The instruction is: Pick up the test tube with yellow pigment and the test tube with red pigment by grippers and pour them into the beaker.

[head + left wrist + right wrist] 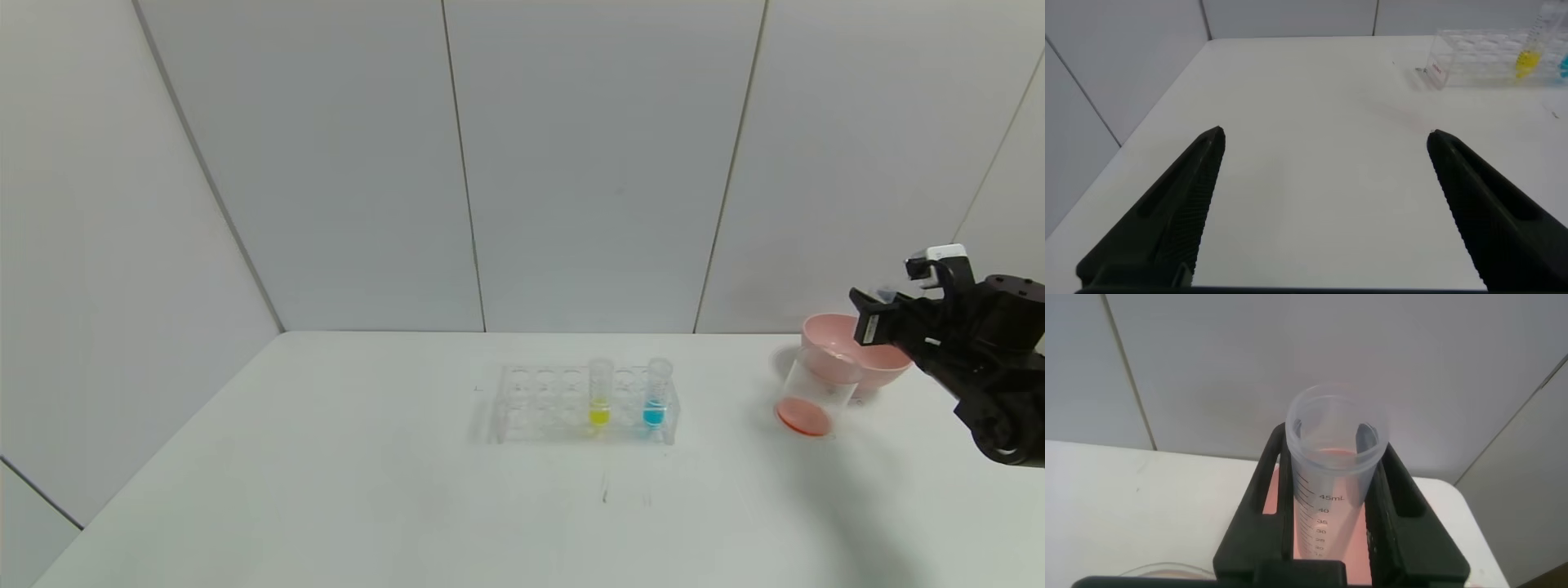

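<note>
Toward the desk's right edge the right gripper (878,314) clasps the red tube (1331,478) beside the beaker (812,392) holding red liquid, the yellow tube (600,392) stands mid-desk in the rack (531,404), and the left gripper (1323,204) gapes wide over the desk's left side.

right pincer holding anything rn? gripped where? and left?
The right pincer is shut on the test tube with red pigment, gripped around its body below the rim, beside the beaker. The left pincer is open, empty.
</note>
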You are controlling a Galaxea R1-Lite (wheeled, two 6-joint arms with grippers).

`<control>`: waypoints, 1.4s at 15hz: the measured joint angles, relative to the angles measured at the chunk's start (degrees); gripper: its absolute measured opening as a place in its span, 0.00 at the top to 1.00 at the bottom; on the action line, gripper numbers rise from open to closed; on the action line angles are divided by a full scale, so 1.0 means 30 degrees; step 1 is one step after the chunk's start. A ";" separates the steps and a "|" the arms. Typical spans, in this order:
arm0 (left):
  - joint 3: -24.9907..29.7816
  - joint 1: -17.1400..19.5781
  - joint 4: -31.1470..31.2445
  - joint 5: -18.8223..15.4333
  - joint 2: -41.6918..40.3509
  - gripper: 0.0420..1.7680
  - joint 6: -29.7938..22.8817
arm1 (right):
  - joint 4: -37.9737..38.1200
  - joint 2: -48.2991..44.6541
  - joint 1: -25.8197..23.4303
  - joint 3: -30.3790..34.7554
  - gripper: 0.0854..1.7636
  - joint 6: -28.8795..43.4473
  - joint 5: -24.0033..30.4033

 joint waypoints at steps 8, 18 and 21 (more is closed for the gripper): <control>0.0000 0.0000 0.0000 0.0000 0.0000 0.00 0.0000 | -0.0630 0.2186 -0.0150 -0.0293 0.67 -0.0016 -0.0894; 0.0000 0.0000 0.0000 0.0000 0.0000 0.00 0.0000 | -0.0573 0.2251 -0.0138 -0.2202 0.21 0.0049 -0.0825; 0.0000 0.0000 0.0000 0.0000 0.0000 0.00 0.0000 | -0.0528 0.1922 -0.0077 -0.2332 0.15 0.0041 -0.0825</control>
